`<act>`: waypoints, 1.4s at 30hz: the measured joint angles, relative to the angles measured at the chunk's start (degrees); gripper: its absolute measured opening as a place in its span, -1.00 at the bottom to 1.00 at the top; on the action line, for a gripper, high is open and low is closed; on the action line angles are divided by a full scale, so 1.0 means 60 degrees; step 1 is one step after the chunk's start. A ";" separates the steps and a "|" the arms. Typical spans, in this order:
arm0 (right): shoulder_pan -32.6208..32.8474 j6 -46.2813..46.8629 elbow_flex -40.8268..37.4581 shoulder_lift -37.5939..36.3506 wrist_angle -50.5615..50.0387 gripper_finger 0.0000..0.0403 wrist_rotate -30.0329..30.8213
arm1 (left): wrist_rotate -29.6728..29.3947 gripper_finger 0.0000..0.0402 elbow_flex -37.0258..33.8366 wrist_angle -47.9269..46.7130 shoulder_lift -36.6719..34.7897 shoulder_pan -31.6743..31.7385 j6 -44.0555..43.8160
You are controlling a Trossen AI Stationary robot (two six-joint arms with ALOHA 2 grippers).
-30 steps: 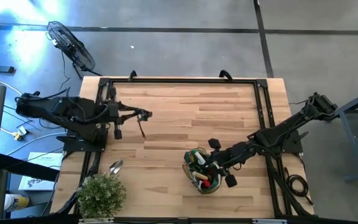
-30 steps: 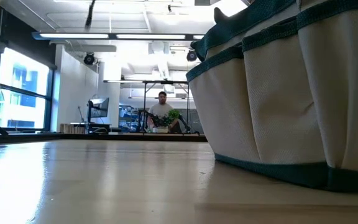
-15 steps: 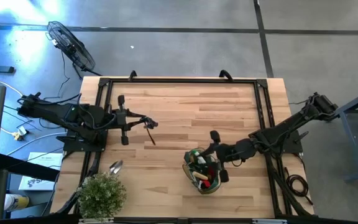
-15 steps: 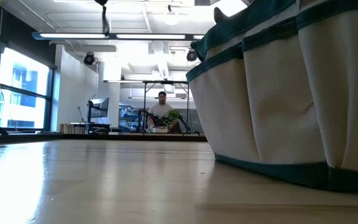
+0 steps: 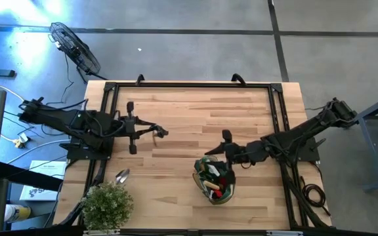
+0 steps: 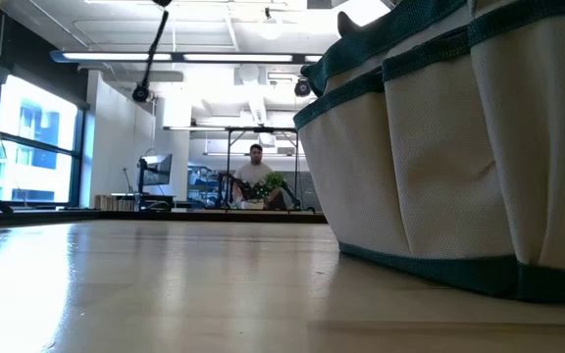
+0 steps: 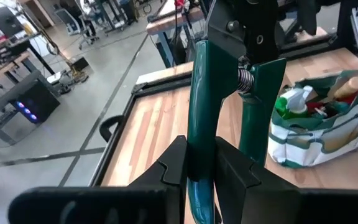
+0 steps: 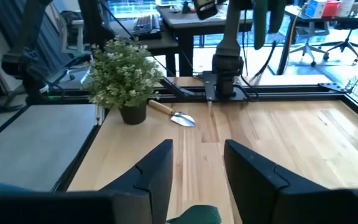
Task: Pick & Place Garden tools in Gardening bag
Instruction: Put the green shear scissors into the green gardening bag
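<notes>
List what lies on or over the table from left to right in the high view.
Potted plant → trowel → left pincer holding the pruners → gardening bag → right pincer, open.

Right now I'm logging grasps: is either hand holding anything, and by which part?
The left hand grips the pruners by one green handle, near its end. The right hand is open and empty above the gardening bag.

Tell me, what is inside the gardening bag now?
Inside the gardening bag a green spray bottle, a red piece and some handles show; anything deeper is covered.
</notes>
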 joint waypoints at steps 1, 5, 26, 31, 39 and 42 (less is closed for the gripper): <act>-0.0051 0.0000 0.0000 0.0000 0.0006 -0.31 -0.0005 | 0.0004 -0.79 0.0000 0.0010 0.0089 0.0000 -0.0012; -0.0260 0.0001 0.0000 0.0000 0.0163 -0.17 -0.0003 | 0.0005 -0.79 0.0000 0.0580 0.0633 0.0004 0.0092; -0.0867 -0.1113 0.0000 0.0000 0.1310 0.30 0.0296 | 0.1152 -0.79 -0.0004 0.4298 0.2679 0.1706 0.1061; -0.0864 -0.1699 0.0000 0.0000 0.1705 0.30 0.0314 | 0.2160 -0.79 0.0004 0.4916 0.3119 0.2345 0.0757; -0.0989 -0.2076 0.0000 0.0000 0.2035 0.30 0.1119 | 0.2651 -0.79 0.0004 0.6034 0.3623 0.2645 0.0671; -0.1165 -0.2076 0.0000 0.0000 0.2034 0.30 0.1389 | 0.2661 -0.79 0.0004 0.6446 0.3623 0.2619 0.0677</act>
